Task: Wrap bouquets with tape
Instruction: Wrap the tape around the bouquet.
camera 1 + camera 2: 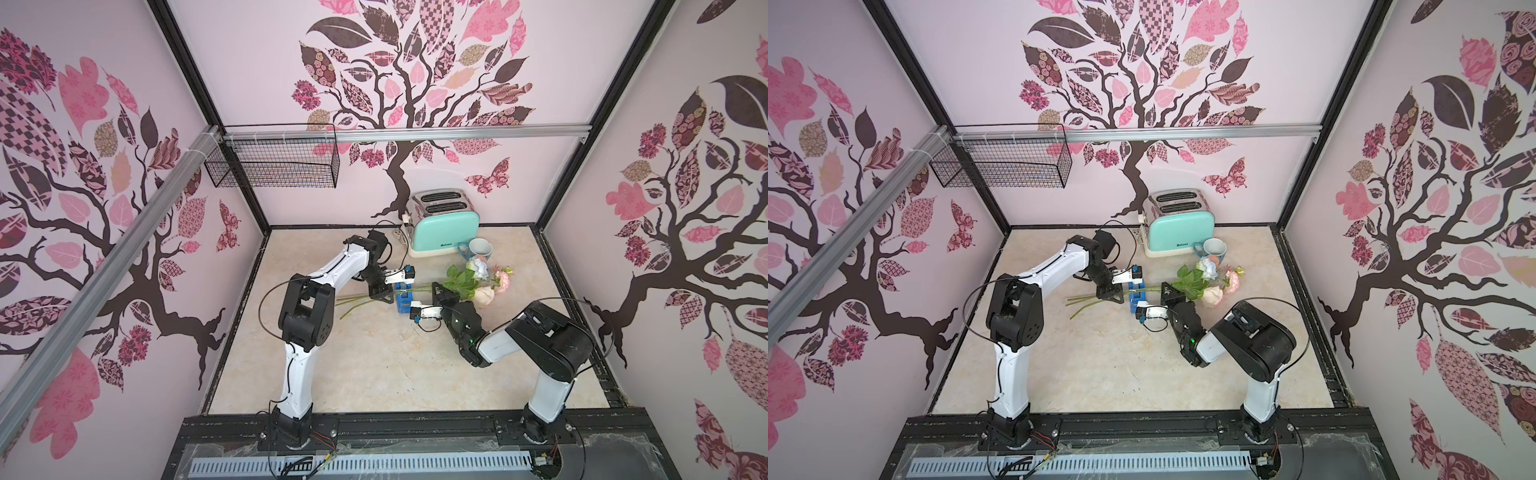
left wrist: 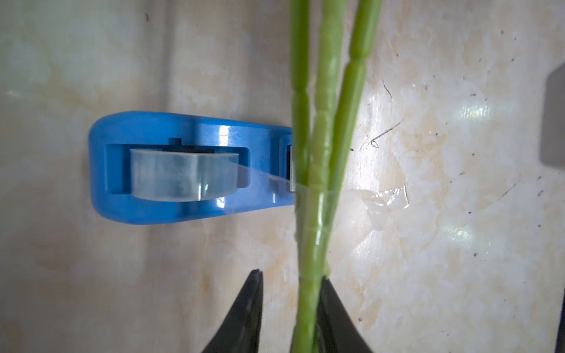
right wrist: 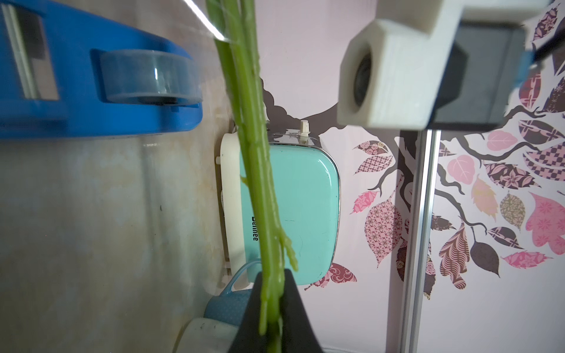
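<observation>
Left hand (image 2: 290, 275) narrow around the bouquet stems (image 2: 319, 137): one finger touching, gap at the other. Stems run straight out past its fingertips. Tape dispenser (image 2: 153, 128) lies crosswise just ahead on the table (image 2: 443, 244), with the strand (image 2: 266, 177) stuck to the stems. Right hand (image 3: 274, 273) pinches the same stems beyond the dispenser, towards the blooms.

On table (image 1: 374, 365), bouquet (image 1: 461, 282) runs left to right at mid-table, stem ends left and blooms right, crossing over tape dispenser (image 1: 404, 303), with toaster (image 1: 442, 228) behind at far edge, mug (image 1: 480, 249) between toaster and blooms, and wire basket (image 1: 274, 166) hung on rail (image 1: 415, 134) above far left.
</observation>
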`<state>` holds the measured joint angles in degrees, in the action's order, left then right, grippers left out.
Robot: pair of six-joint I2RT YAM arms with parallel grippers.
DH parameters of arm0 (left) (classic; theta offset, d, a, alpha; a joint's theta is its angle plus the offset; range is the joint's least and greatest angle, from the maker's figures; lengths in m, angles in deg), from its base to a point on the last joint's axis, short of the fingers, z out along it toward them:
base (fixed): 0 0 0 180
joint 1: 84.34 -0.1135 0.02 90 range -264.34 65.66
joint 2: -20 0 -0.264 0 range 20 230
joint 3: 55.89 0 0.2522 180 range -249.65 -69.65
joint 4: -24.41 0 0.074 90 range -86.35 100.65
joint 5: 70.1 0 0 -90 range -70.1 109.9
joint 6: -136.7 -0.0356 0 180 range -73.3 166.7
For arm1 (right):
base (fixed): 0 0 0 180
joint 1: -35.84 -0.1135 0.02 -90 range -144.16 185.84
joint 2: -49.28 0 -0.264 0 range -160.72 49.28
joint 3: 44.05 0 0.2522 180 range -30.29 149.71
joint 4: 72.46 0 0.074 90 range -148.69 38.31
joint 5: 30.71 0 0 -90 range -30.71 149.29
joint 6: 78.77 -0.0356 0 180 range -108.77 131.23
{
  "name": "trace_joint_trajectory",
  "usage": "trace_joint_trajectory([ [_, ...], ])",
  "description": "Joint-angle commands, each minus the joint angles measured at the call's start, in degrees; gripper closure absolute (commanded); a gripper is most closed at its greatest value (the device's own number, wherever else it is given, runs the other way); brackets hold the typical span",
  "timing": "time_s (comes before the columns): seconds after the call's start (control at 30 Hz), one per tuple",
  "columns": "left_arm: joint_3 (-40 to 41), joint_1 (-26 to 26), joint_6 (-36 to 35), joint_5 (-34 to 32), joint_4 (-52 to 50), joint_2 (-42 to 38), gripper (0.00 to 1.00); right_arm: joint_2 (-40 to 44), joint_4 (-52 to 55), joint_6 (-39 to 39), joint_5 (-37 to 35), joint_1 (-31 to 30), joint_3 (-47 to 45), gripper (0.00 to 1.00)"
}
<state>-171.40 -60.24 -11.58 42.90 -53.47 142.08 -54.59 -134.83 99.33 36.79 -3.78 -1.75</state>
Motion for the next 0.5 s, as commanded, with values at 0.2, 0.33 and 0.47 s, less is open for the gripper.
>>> trace_joint_trajectory([
  [0.2, 3.4, 0.3, 2.6, -4.2, 6.8, -2.9, 1.00, 6.0, 11.6, -11.5, 1.9, -0.4, 0.6, 1.00],
  [0.33, 10.9, 0.3, 4.8, -9.4, 18.9, -9.2, 1.00, 15.5, 36.6, -24.3, 8.6, -0.4, 2.4, 0.39],
  [0.47, 23.1, 0.4, 3.0, -10.7, 33.9, -17.6, 1.00, 22.8, 51.9, -33.6, 13.6, -0.4, 4.7, 0.15],
])
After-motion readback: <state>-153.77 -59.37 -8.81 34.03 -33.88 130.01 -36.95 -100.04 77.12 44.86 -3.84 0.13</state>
